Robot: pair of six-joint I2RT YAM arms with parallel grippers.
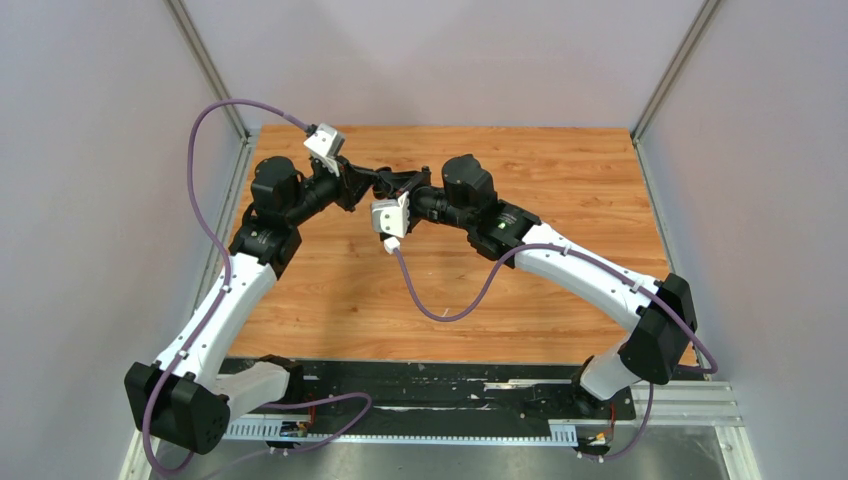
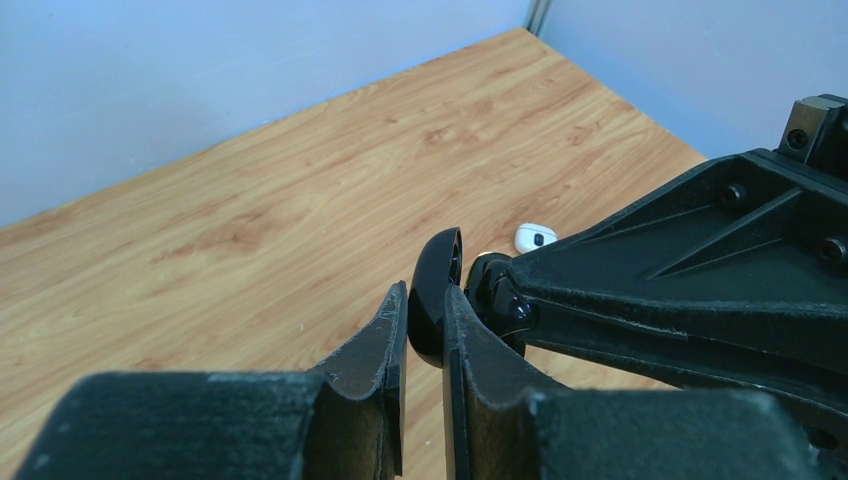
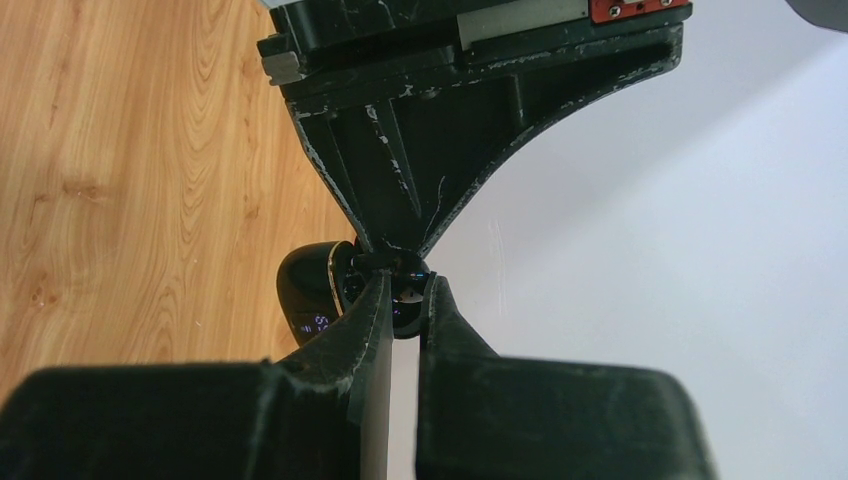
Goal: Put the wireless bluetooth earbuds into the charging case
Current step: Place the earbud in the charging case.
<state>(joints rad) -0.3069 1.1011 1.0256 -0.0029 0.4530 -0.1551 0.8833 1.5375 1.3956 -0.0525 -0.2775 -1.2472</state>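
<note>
The black charging case is held up above the table where the two grippers meet. My left gripper (image 2: 425, 300) is shut on its raised lid (image 2: 437, 270). The case body (image 3: 305, 290) shows in the right wrist view, with a small lit display on its side. My right gripper (image 3: 405, 285) is shut on a glossy black earbud (image 3: 408, 300) right at the case's mouth, against the left fingertips. From the left wrist view the same earbud (image 2: 505, 300) sits at the tips of the right fingers (image 2: 700, 270). A white earbud (image 2: 535, 238) lies on the wood beyond them.
The wooden table (image 1: 560, 170) is fenced by pale walls at the back and both sides. Purple cables loop from each wrist, one (image 1: 440, 300) sagging over the table's middle. In the top view both grippers meet near the back left (image 1: 395, 185).
</note>
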